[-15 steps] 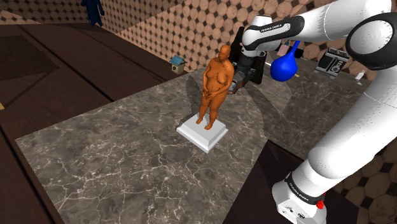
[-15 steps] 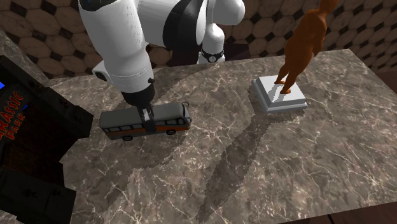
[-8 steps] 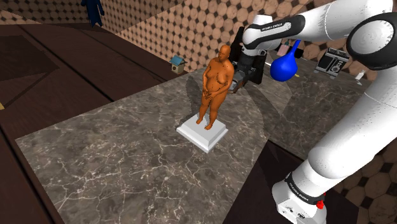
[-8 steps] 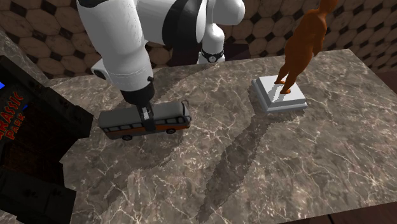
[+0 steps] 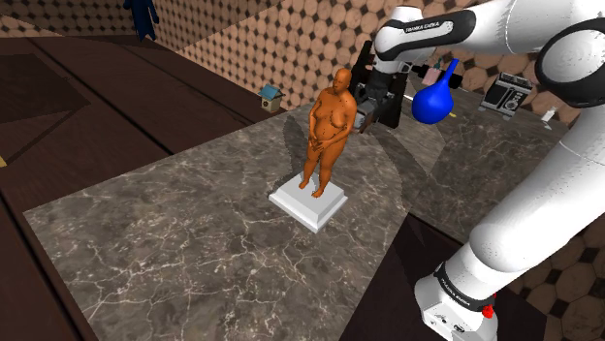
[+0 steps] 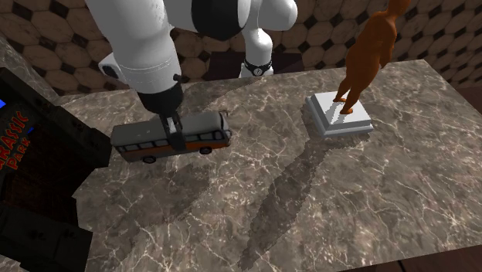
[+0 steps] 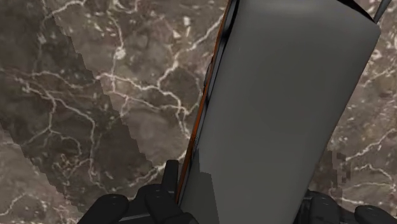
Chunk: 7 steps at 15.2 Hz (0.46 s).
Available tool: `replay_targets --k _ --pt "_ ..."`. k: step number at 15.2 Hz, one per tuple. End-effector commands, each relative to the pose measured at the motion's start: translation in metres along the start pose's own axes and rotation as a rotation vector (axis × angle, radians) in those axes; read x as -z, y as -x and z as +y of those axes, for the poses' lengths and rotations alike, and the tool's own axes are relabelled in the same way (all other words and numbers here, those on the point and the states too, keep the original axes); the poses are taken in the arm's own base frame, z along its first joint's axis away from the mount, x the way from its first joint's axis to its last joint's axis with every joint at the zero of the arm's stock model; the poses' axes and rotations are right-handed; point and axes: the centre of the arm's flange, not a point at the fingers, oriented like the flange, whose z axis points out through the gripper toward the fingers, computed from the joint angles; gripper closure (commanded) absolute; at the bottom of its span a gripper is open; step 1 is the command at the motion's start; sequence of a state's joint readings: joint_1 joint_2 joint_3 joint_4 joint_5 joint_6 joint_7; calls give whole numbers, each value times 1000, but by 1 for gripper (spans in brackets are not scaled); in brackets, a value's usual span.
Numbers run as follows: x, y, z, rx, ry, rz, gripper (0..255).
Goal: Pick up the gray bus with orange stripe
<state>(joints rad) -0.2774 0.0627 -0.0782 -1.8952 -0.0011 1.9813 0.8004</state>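
Jaws grip the gray bus (image 6: 207, 137) across its middle (orange stripe along the side), holding it just above the marble counter (image 6: 309, 209), with its shadow lying apart beneath it. Grasp and lift look done; only carrying it higher remains. An orange statue (image 6: 369, 54) stands well apart.

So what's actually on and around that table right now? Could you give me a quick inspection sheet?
Surface: marble table, dark with pale veins.
Job's thing: gray bus with orange stripe, clamped across its middle, apparently raised off the table, its shadow below.
Clutter: orange figure standing on a pale base; farther off, a blue bulb, small birdhouse and radio.
Jaws: shut on the bus.
Cables: nothing seen.
Surroundings: hexagon-patterned walls; dark cabinet on the table.
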Motion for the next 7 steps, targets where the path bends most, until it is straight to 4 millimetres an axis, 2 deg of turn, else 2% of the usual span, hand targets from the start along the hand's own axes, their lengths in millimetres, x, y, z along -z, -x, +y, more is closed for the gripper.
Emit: replay_targets --k 1,5,7 --pt "12 0 -1 0 -1 1 255" --pt "33 -1 -1 0 -1 1 255" --pt "34 -1 -1 0 -1 1 255"
